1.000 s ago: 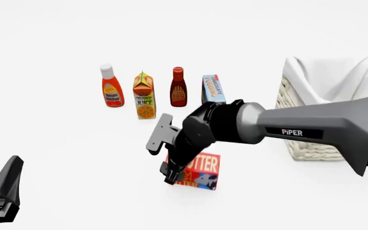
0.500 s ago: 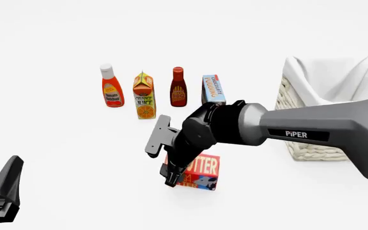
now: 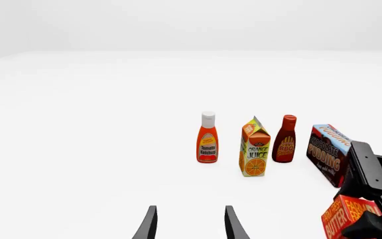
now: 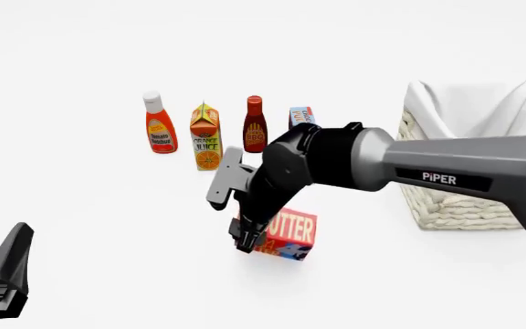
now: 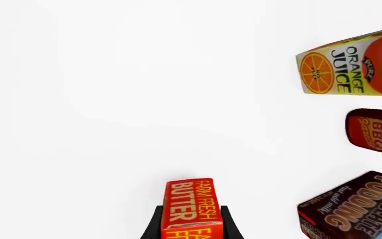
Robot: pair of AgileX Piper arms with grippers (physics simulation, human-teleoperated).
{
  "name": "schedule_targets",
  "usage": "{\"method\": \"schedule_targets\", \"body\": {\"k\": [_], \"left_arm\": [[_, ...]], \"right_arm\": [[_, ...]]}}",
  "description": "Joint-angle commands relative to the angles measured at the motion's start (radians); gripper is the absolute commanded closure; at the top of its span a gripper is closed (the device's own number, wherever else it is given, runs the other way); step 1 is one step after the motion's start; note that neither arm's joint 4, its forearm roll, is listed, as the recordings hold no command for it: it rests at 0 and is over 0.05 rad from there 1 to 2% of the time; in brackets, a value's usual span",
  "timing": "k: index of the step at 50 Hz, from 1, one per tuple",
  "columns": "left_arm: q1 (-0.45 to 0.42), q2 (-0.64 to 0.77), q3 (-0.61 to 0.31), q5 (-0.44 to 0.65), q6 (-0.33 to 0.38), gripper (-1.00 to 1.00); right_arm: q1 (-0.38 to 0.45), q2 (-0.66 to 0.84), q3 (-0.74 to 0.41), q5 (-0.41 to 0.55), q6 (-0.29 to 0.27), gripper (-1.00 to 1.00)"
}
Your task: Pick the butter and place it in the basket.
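Butter [image 4: 290, 234] sits clamped between the right end effector's [image 4: 244, 241] fingers.

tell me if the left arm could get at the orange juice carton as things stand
Probably yes: the left gripper sits open and empty at the near left, and the table between it and the orange juice carton looks bare; the right gripper works off to the side.

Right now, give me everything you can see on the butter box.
The butter is a small rectangular red carton with yellow FARM FRESH BUTTER lettering and a blue patch low on its front. It looks like printed card. The right gripper is shut on it, a dark finger on each side in the right wrist view. It hangs slightly tilted, apparently lifted above the table, left of the basket.
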Motion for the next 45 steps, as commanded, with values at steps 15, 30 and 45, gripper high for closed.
{"method": "schedule_targets", "body": {"k": [15, 30, 45], "left_arm": [[0.0, 0.0, 0.0, 0.0, 0.0, -1.0], [0.0, 0.0, 0.0, 0.0, 0.0, -1.0], [0.0, 0.0, 0.0, 0.0, 0.0, -1.0]], "right_arm": [[-0.018, -0.038, -0.086, 0.035, -0.054, 1.0], [-0.014, -0.083, -0.126, 0.017, -0.035, 1.0], [-0.011, -0.114, -0.202, 0.026, -0.022, 1.0]]}}
